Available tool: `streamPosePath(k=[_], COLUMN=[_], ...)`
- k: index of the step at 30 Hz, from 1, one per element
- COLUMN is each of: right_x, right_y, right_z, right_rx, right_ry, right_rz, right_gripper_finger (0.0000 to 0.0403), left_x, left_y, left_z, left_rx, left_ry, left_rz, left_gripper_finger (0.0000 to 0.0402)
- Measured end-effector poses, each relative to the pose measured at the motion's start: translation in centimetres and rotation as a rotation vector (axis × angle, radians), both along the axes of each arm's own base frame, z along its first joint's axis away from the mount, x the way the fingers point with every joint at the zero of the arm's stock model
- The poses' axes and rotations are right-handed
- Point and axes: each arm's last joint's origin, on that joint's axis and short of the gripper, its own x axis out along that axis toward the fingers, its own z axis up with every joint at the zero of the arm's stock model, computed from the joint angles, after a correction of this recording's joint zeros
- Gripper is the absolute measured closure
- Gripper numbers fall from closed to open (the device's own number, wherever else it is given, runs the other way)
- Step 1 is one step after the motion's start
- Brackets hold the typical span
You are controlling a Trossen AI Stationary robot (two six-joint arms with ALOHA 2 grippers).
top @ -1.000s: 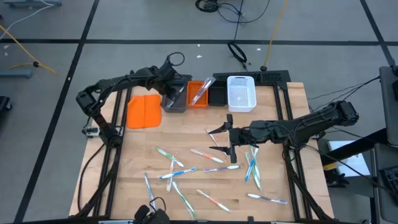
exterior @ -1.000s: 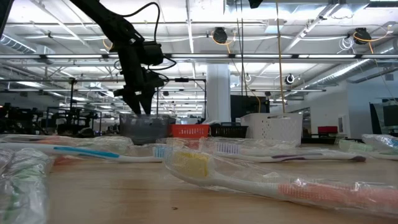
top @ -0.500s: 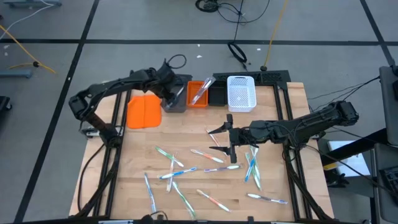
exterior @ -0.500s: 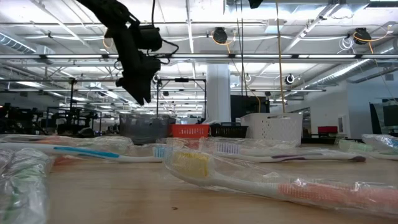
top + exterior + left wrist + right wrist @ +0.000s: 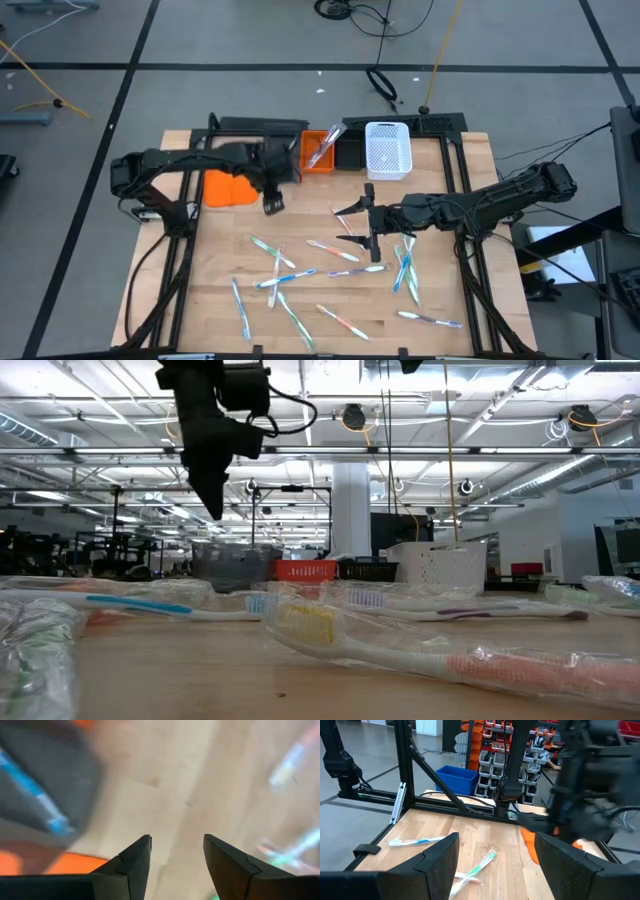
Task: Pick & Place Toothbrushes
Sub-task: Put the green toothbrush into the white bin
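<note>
Several toothbrushes (image 5: 330, 250) lie scattered over the wooden table (image 5: 450, 180), and some fill the foreground of the low view (image 5: 330, 632). One toothbrush (image 5: 322, 148) stands slanted in the orange bin (image 5: 312, 160). My left gripper (image 5: 272, 204) hangs high over the table (image 5: 215, 510) just in front of the grey bin (image 5: 235, 565), open with nothing between its fingers (image 5: 177, 840). A blue-accented toothbrush (image 5: 37, 792) lies in that grey bin (image 5: 75, 765). My right gripper (image 5: 346, 226) hovers open over the toothbrushes at mid table (image 5: 497, 840).
A black bin (image 5: 350, 152) and a white mesh bin (image 5: 388, 150) stand in the back row. A flat orange piece (image 5: 222, 190) lies at the back left under the left arm. Black frame rails (image 5: 180, 250) run along both table sides.
My left gripper has risen from the grey bin and swung toward the front of the table, its fingers narrowing slightly. The right arm has not moved.
</note>
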Motion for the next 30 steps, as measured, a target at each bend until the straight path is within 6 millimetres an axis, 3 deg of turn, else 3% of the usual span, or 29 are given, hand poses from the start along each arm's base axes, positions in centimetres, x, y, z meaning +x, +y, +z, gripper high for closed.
streamPosePath(k=[10, 15, 21, 30], right_x=[0.0, 0.0, 0.0, 0.0], right_y=[0.0, 0.0, 0.0, 0.0], right_z=[0.0, 0.0, 0.0, 0.0], right_rx=[0.0, 0.0, -0.001, -0.002], right_ry=[0.0, 0.0, 0.0, 0.0], right_rz=[0.0, 0.0, 0.0, 0.0], right_gripper_finger=[0.0149, 0.0149, 0.0149, 0.0149], left_x=[-0.3, -1.1, -1.8, -2.1], left_y=[-8.2, -11.0, -13.1, -14.4], left_z=[-2.8, -4.5, -6.2, -7.1], left_rx=[-0.02, -0.006, 0.017, 0.101], left_ry=[0.11, 0.132, 0.109, 0.068], left_rz=[-0.268, -0.372, -0.438, -0.463], left_gripper_finger=[0.0218, 0.0218, 0.0218, 0.0218])
